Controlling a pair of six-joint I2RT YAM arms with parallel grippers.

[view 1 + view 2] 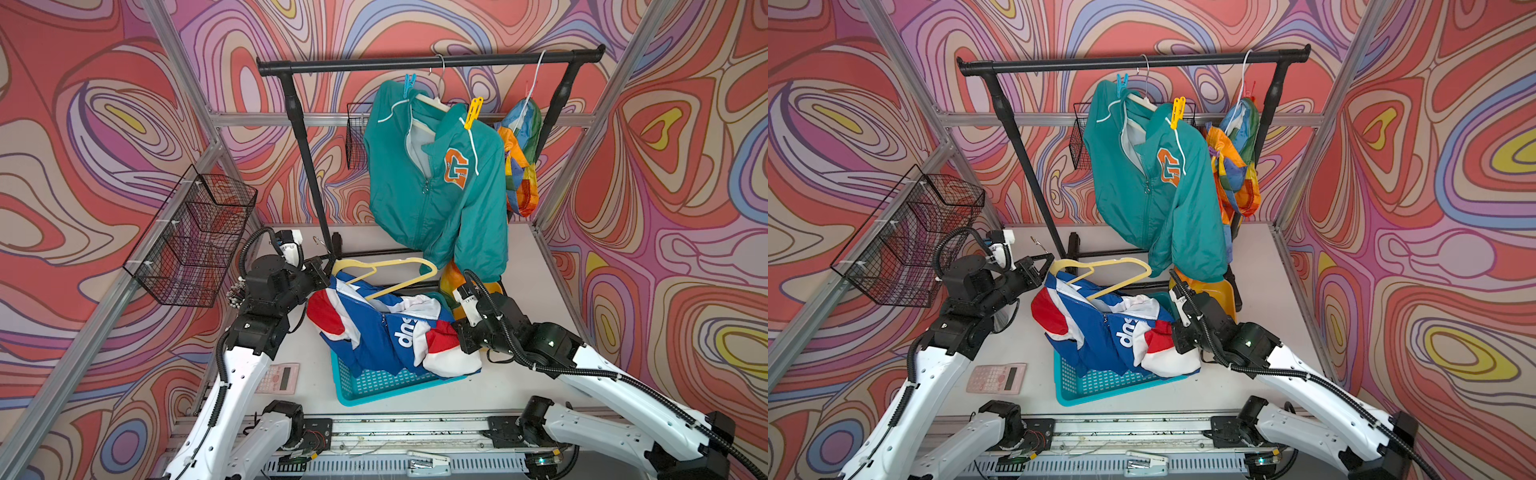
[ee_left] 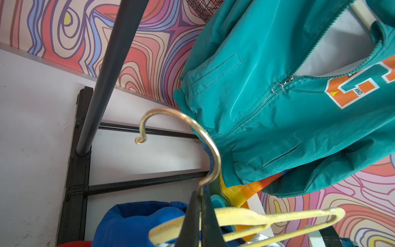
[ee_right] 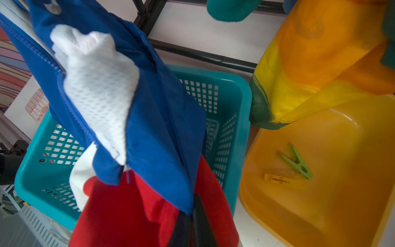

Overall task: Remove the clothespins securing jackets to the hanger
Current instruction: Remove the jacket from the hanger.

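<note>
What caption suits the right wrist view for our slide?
Right claw gripping blue jacket over teal basket; clothespins in yellow tub.

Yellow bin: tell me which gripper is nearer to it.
Right. The right gripper, shut on the blue jacket, is beside the yellow bin; the left gripper, gripping the hanger, is beyond the teal basket.

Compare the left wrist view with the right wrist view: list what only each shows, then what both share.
Left wrist only: a gold hook pinched in the shut left jaws, the yellow hanger, the G patch.
Right wrist only: green clothespin and yellow clothespin in the yellow tub, a pink calculator, right jaws shut on the blue jacket.
Both: blue jacket, black rack base.
</note>
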